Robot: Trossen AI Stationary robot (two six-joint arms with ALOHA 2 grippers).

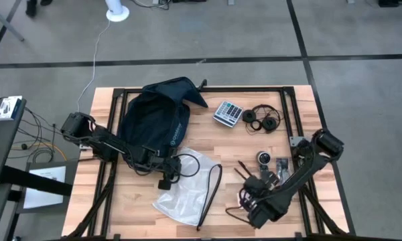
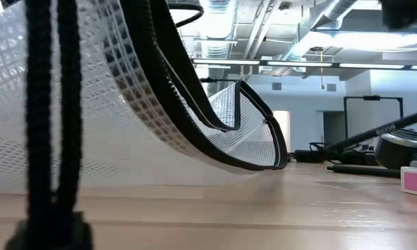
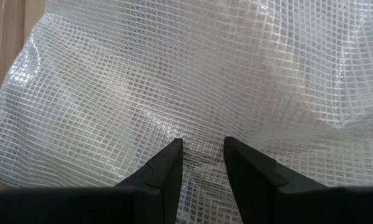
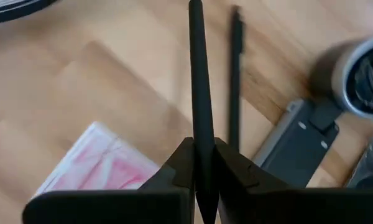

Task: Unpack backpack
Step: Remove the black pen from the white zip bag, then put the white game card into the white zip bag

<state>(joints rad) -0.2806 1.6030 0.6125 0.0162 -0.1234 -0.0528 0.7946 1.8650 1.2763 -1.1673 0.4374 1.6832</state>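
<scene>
The backpack (image 1: pixel 154 120) lies slumped at the table's (image 1: pixel 208 144) far left: soft, floppy fabric that will sag and fold, so you'd best take it by a strap or the rim of its opening rather than the loose body. Near it, toward the front, sprawls the clear mesh pouch (image 1: pixel 187 191), light and crinkly. Your left gripper (image 3: pixel 202 155) is down at that pouch, fingers narrowly parted; whether they pinch the mesh is hard to say. At the front right, among unpacked items, your right gripper (image 4: pixel 202 168) is clamped on a slim black pen (image 4: pixel 199 81), another pen (image 4: pixel 235 74) lying just beside it.
</scene>
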